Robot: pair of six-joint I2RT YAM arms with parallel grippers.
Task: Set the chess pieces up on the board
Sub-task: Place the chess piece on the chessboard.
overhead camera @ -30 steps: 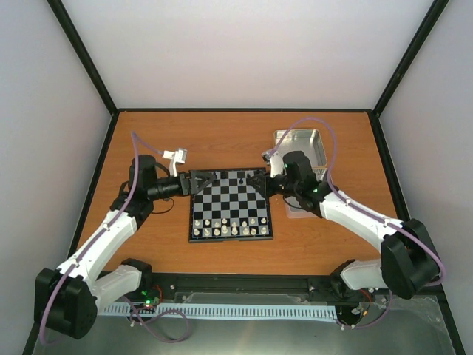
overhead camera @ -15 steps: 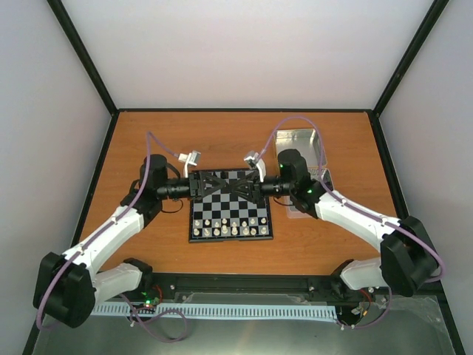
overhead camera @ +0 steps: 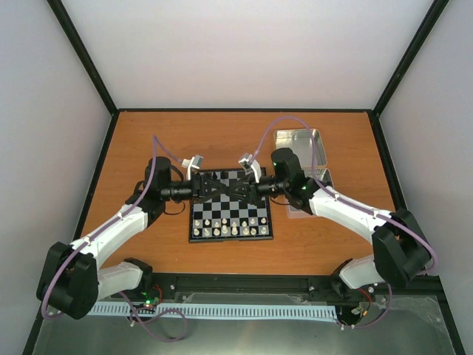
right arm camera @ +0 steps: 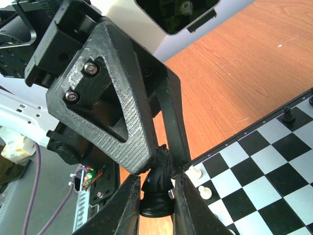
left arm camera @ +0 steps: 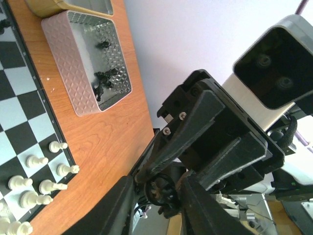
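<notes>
A black knight [right arm camera: 157, 192] hangs in the air above the board [overhead camera: 231, 237]. My right gripper [right arm camera: 155, 208] is shut on its base. My left gripper [overhead camera: 226, 186] comes in from the left, and its fingers [right arm camera: 128, 127] press on both sides of the knight's head. In the right wrist view the knight's round base [left arm camera: 164, 188] sits between my own fingers, with the left gripper holding it from beyond. A black pawn [right arm camera: 288, 115] stands on the board's second row from the far edge. More black chess pieces [left arm camera: 103, 78] lie in a silver tin [left arm camera: 58, 44].
White pieces [overhead camera: 229, 226] fill the board's two near rows; white pawns [right arm camera: 195, 172] stand just below the knight. An empty silver tin [overhead camera: 298, 144] lies at the back right of the wooden table, beside the tin that holds the black pieces.
Both grippers have moved inward from the board's far corners and now meet over its far half. The left jaws have narrowed onto the knight held by the right gripper.
</notes>
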